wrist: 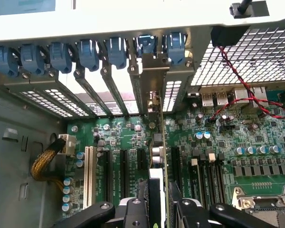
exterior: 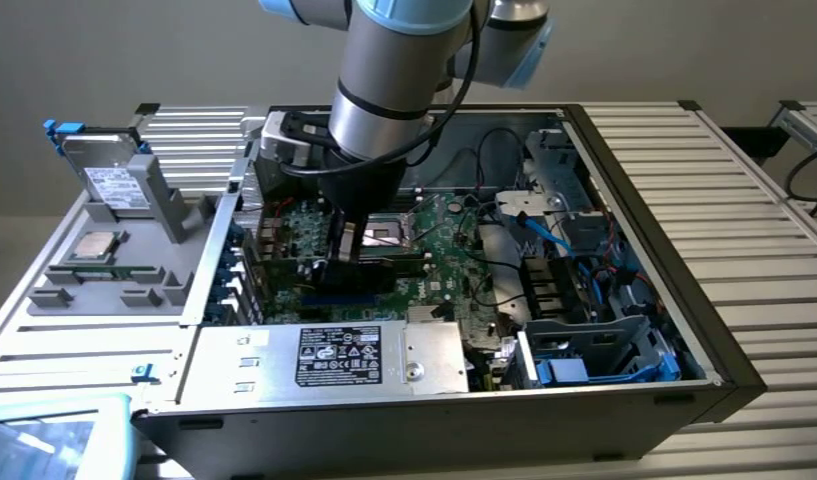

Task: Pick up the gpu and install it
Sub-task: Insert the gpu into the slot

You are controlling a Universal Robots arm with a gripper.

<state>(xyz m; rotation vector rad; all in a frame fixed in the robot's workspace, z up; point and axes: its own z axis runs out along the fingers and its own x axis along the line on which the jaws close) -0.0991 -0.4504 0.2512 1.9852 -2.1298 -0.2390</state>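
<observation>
Slatted metal desk [exterior: 762, 170] carrying an open computer case [exterior: 702, 370], which takes up the middle of the exterior view; grey robot arm [exterior: 395, 80] entering from twelve o'clock and reaching down into the case, slightly toward the exterior view's left; green motherboard [exterior: 448, 245] covering the case floor beneath the arm; silver power supply [exterior: 341, 358] with a black label along the near wall of the case at six o'clock; grey parts tray [exterior: 48, 300] at nine o'clock, outside the case, bearing a hard drive [exterior: 115, 185] stood upright at its ten o'clock end, with a processor [exterior: 93, 246] lying flat at the drive's six o'clock; blue cables [exterior: 552, 238] at three o'clock of the arm, inside the case.

Claw [wrist: 161, 211], in the wrist view, clenched on the gpu [wrist: 160, 156], with one black finger [wrist: 133, 211] on each face of the card; gpu upright and seen edge-on, over the motherboard among the black expansion slots [wrist: 124, 173], near the white slot [wrist: 89, 176] but apart from it, its far end reaching the rear slot openings of the case; whether its lower edge sits in a slot cannot be told.

Row of blue latches [wrist: 88, 53] along the rear slot covers; twisted red-and-black wire [wrist: 240, 92] crossing the perforated rear wall.
</observation>
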